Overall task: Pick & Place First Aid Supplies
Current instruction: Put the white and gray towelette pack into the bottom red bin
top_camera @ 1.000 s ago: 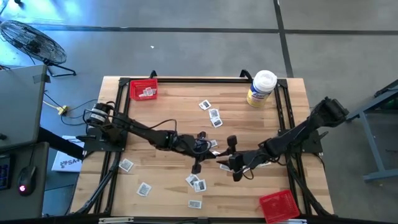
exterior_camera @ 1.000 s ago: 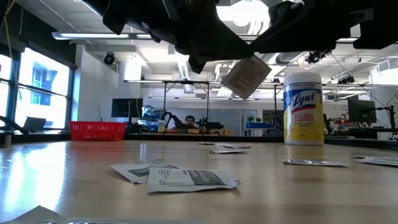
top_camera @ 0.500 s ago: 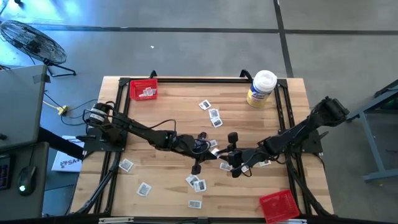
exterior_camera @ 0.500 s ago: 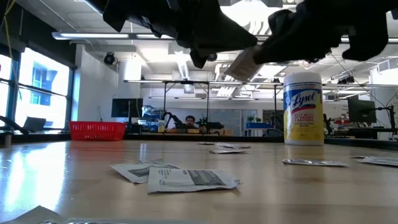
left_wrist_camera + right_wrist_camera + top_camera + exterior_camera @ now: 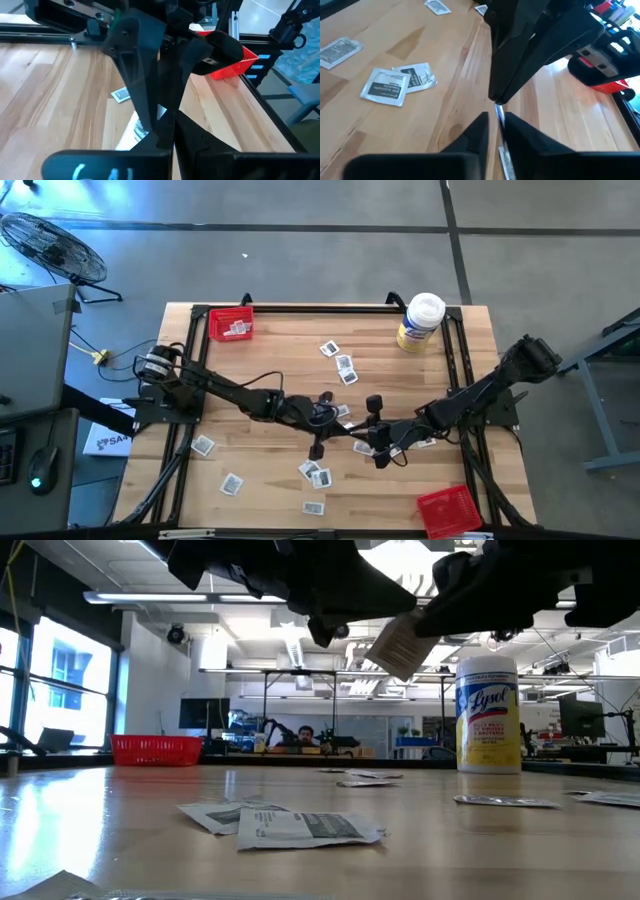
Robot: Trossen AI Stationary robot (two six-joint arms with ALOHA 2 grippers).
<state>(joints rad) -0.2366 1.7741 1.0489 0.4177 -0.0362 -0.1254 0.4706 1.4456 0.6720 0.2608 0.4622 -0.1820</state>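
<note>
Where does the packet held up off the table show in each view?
High view: a small white piece at the left gripper's fingertips, mid-table.
Low view: packet upper centre, tilted.
Left wrist view: a pale sliver at centre.
Right wrist view: edge-on, lower centre.
Shared landmark: the left gripper pinching it.

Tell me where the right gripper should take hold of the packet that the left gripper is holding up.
The free end of the packet, opposite where the left gripper pinches it. Come edge-on, as the right gripper faces it, fingers on both flat faces: it's thin and held in the air.
</note>
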